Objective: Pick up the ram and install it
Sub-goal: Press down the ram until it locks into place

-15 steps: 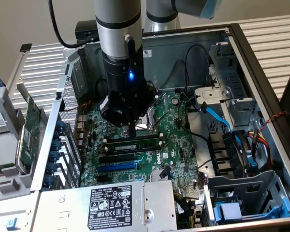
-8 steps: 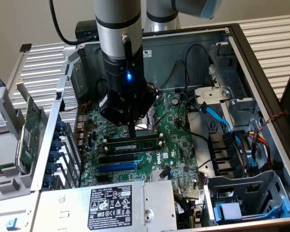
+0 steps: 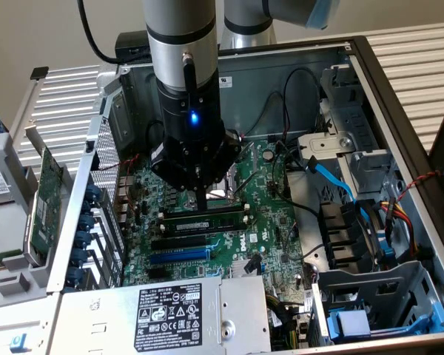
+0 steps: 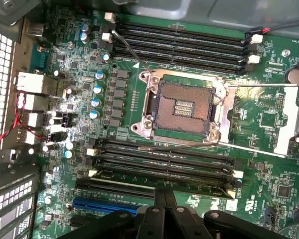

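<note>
Exterior view, centre of frame: gripper low over the motherboard inside the open computer case. Jaws together, their tips touching the top edge of the ram. Ram stands on edge in a memory slot just below the CPU socket, white label facing the camera. Wrist view: gripper at bottom centre, over the lower bank of memory slots; CPU socket mid-frame, uncovered. Power supply at lower left of the exterior view.
</note>
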`<action>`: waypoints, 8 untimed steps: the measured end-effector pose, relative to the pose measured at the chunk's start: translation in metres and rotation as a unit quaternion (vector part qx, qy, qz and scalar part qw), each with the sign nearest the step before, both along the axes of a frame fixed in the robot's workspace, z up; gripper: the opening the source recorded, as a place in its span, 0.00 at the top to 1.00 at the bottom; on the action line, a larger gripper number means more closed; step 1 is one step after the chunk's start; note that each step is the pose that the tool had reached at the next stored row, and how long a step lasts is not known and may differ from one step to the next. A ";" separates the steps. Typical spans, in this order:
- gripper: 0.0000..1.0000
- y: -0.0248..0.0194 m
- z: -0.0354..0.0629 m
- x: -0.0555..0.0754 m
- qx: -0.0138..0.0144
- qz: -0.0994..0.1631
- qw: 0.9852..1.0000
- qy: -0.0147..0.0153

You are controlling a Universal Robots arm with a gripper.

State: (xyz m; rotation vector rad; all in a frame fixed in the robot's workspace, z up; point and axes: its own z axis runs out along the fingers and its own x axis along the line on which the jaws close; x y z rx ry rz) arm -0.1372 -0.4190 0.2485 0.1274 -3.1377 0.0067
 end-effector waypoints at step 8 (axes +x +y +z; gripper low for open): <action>0.89 0.0000 0.0000 0.000 0.000 -0.020 1.000 0.000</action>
